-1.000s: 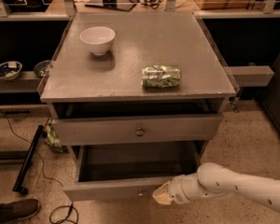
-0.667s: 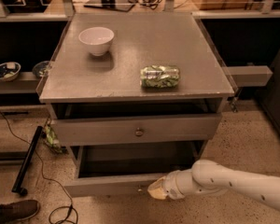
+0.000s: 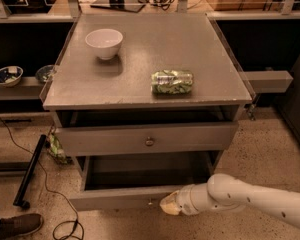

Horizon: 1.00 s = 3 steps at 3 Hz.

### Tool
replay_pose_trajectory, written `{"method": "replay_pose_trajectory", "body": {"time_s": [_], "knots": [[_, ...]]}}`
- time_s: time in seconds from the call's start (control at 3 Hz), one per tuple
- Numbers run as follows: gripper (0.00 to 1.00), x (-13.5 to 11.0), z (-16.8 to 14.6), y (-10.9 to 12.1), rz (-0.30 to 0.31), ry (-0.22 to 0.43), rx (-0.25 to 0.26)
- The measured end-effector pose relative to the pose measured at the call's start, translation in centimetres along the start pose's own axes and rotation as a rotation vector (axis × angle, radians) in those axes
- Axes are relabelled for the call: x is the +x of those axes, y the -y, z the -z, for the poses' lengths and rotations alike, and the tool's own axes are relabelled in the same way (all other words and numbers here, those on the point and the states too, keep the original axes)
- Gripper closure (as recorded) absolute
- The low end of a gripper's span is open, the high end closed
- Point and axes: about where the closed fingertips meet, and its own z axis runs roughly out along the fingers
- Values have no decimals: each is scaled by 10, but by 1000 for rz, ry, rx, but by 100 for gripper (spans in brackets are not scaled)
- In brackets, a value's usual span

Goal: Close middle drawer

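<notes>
You are running your largest risk at the middle drawer [image 3: 115, 199], which is standing pulled well out at 6 o'clock, its deep box gaping beneath the upper drawer [image 3: 140, 140] of the grey cabinet [image 3: 155, 44]. The gripper [image 3: 169, 204] is sitting at 5 o'clock, at or against the low front strip and just right of the small brass knob [image 3: 150, 202]. A push from there would be going in off-centre, and by my judgement the box could be skewing and binding on its runners. The gripper is closed. If it is sliding off the strip's lower edge, the push could be slipping away under the drawer. A smaller worry is a hard shove shaking the cabinet top, where a green can [image 3: 172, 82] is lying on its side toward 3 o'clock and a white bowl [image 3: 104, 43] is standing toward 10 o'clock, the two well apart. Around you the speckled floor [image 3: 260, 144] is spreading out. A dark shelf [image 3: 20, 89] at 9 o'clock is carrying small dishes. A black pole [image 3: 31, 171] and a loose cable [image 3: 47, 189] are lying at 8 o'clock, and a shoe [image 3: 15, 225] is showing at 7 o'clock.
</notes>
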Motion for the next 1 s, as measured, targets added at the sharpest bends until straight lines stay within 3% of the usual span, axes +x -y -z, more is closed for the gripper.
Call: {"method": "replay_pose_trajectory", "body": {"time_s": [0.67,1.0], "knots": [[100,-30,-9,5,35,51,29],[100,-30,-9,5,35,51,29]]}}
